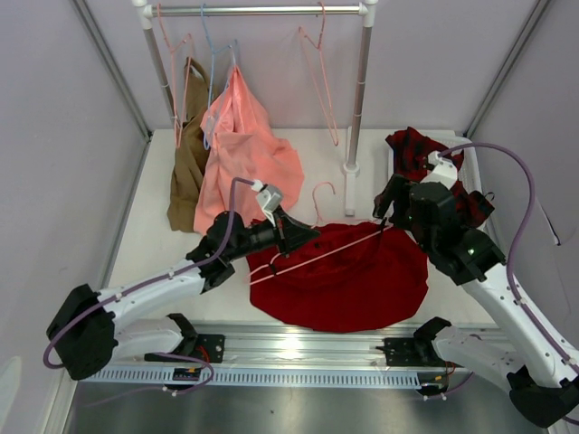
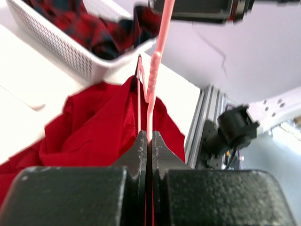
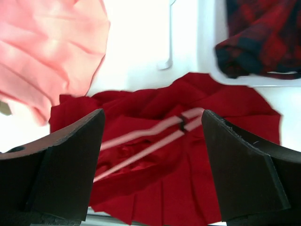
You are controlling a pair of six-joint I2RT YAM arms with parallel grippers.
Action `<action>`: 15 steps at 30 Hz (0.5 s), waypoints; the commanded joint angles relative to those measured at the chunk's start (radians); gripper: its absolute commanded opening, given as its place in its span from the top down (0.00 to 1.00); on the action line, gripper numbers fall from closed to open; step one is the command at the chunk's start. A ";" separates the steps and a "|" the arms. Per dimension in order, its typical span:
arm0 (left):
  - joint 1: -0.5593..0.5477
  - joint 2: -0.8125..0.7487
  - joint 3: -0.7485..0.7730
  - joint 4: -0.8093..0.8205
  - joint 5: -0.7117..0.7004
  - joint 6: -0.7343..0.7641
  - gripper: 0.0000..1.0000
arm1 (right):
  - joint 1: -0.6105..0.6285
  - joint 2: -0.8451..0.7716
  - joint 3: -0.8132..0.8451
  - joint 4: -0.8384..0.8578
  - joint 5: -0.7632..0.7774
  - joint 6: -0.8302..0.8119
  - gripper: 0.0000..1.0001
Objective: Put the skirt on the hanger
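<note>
The skirt (image 1: pixel 353 280) lies spread flat on the table (image 1: pixel 145 244) near its front edge, between the two arms. The hanger (image 1: pixel 317 256) lies across the skirt's upper part. The left gripper (image 1: pixel 288 233) is clenched on the hanger's upper wire near the base of the hook, and the left wrist view shows its fingers (image 2: pixel 141 150) pressed together on the thin wire (image 2: pixel 153 80). The right gripper (image 1: pixel 387 210) hangs over the hanger's right end with its jaws wide apart, grasping nothing. Its own camera shows the skirt (image 3: pixel 188 188) and the hanger's bars (image 3: pixel 155 128) in the gap between the fingers (image 3: pixel 70 160).

The hanger's long axis runs slantwise, from near-left to far-right in the top view. Its hook points away from the arms toward the rail (image 1: pixel 262 11) at the back. The skirt is roughly round, so it has no clear long axis. A small dark piece sits on the bars near the right end, perhaps a clip, but the blur leaves this unsure.

The step in hand seems to be fixing the skirt's top edge to the hanger. To do it well, the left gripper should hold the wire level and firm so it cannot swing. The right gripper should come down on the cloth edge beside the bar's right end and pinch cloth only, not the wire. It should stay clear of the basket (image 2: pixel 61 47) just beside it.
</note>
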 commanded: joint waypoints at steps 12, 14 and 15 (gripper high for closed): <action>0.119 -0.178 0.012 0.097 0.016 -0.101 1.00 | -0.039 -0.005 0.104 -0.033 0.010 -0.074 0.45; 0.131 -0.187 0.024 0.094 0.027 -0.110 1.00 | -0.042 0.015 0.100 -0.013 -0.080 -0.109 0.48; 0.134 -0.187 0.032 0.092 0.030 -0.112 1.00 | -0.042 0.047 0.100 -0.008 -0.103 -0.116 0.51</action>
